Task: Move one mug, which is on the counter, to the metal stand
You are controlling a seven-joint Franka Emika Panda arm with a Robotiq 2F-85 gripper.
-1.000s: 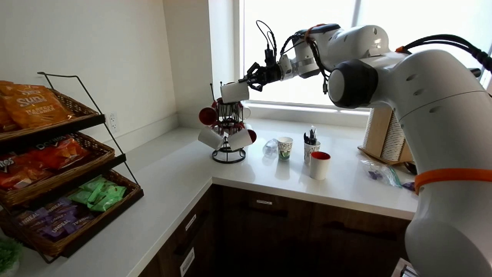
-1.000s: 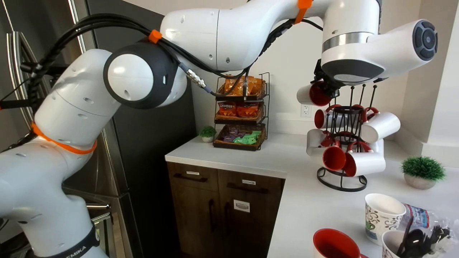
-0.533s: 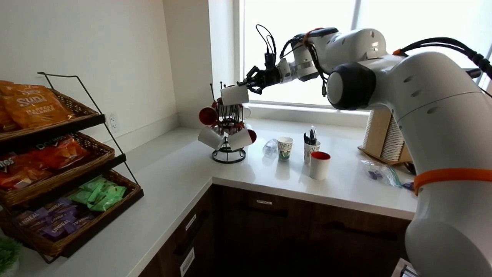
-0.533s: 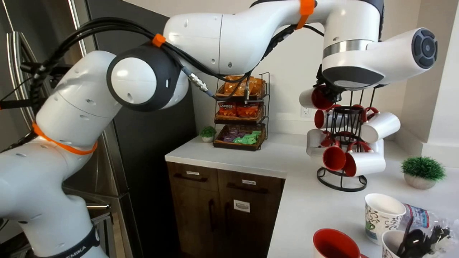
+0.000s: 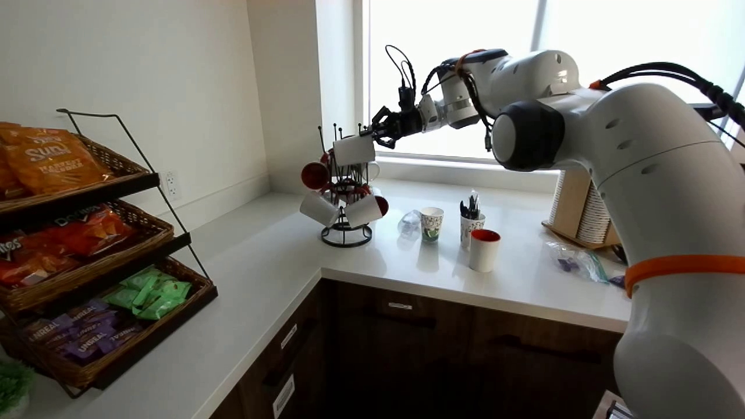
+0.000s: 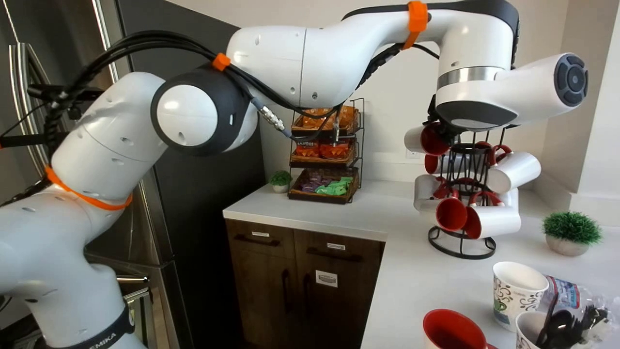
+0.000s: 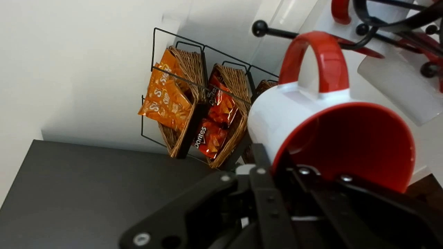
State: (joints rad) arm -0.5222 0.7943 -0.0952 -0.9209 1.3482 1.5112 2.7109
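Near the top of the metal stand (image 6: 470, 149), the claw (image 7: 273, 157) was clenched on the wall of a white mug (image 7: 332, 138), its fingers (image 7: 260, 155) set one inside the red mouth and one outside. The mug lay tilted on its side by the metal stand's upper prongs (image 7: 282, 33), its red handle (image 7: 334, 74) overlapping one of them in the wrist view; whether the loop ringed it was unclear. Should the handle come down off line, the ball tip (image 7: 259, 28) would probably jam against it, and further pushing could twist the mug in that narrow pinch or rock the metal stand. Releasing before the loop was seated would likely drop the mug past the metal stand to the bench (image 5: 250, 233), and a low approach might knock the hung mug (image 6: 432, 165) beneath. On the snack rack (image 5: 87, 199), well apart from the metal stand, an orange bag (image 5: 46, 166) read "Sun", a red bag (image 7: 209, 141) "Doritos" and purple packets (image 5: 87, 340) "UNREAL". The arm (image 6: 310, 63) bore "EMIKA" low down, also well apart from the metal stand; the drawer labels (image 5: 400, 305), below the bench top, were too small to read.
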